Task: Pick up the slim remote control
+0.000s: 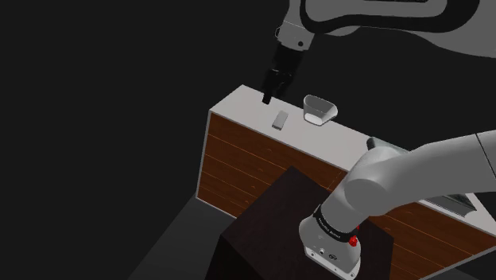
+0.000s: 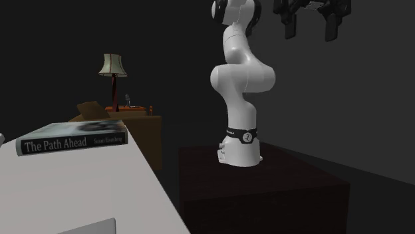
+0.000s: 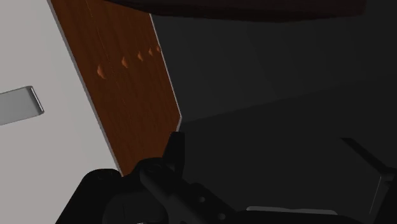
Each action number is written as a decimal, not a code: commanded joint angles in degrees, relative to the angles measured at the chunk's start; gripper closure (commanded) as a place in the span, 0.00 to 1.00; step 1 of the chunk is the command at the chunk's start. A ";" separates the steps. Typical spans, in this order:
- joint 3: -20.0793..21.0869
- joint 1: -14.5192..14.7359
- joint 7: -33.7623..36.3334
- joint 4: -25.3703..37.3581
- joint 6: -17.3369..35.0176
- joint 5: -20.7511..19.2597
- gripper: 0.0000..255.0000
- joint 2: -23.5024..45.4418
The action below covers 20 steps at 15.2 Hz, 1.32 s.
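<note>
The slim remote control (image 1: 279, 120) is a flat grey bar lying on the white tabletop (image 1: 246, 107), close to the table's far-left corner in the shoulder view. My black gripper (image 1: 268, 97) hangs above that corner, a little up and left of the remote and not touching it. In the second exterior view the gripper (image 2: 310, 33) is high up, its two fingers standing well apart with nothing between them. In the wrist view the remote (image 3: 19, 105) lies off to the side of the fingers (image 3: 175, 149), which hang past the table's wooden front over dark floor.
A white bowl (image 1: 319, 109) stands just right of the remote. A book titled "The Path Ahead" (image 2: 73, 138) lies on the tabletop. The dark stand (image 1: 278, 215) sits in front of the table's wood-panelled front (image 1: 238, 167). A lamp (image 2: 113, 66) stands far behind.
</note>
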 commanded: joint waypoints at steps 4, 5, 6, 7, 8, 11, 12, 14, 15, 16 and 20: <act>-1.74 -3.56 2.95 1.37 7.15 -1.35 0.00 8.40; -2.14 -4.23 3.54 1.83 8.38 -1.58 0.00 10.06; -2.55 -4.87 4.13 2.32 9.57 -1.81 0.00 11.73; -2.96 -5.50 4.71 2.85 10.72 -2.02 0.00 13.39; -3.39 -6.13 5.29 3.42 11.84 -2.22 0.00 15.05; -4.75 -7.91 6.99 5.35 14.95 -2.68 0.00 20.02; -5.23 -8.48 7.53 6.06 15.92 -2.79 0.00 21.66; -6.20 -9.58 8.59 7.56 17.73 -2.92 0.00 24.93; -6.70 -10.12 9.09 8.36 18.58 -2.95 0.00 26.55; -7.21 -10.66 9.58 9.18 19.40 -2.94 0.00 28.17; -9.26 -12.74 11.39 12.71 22.31 -2.58 0.00 34.53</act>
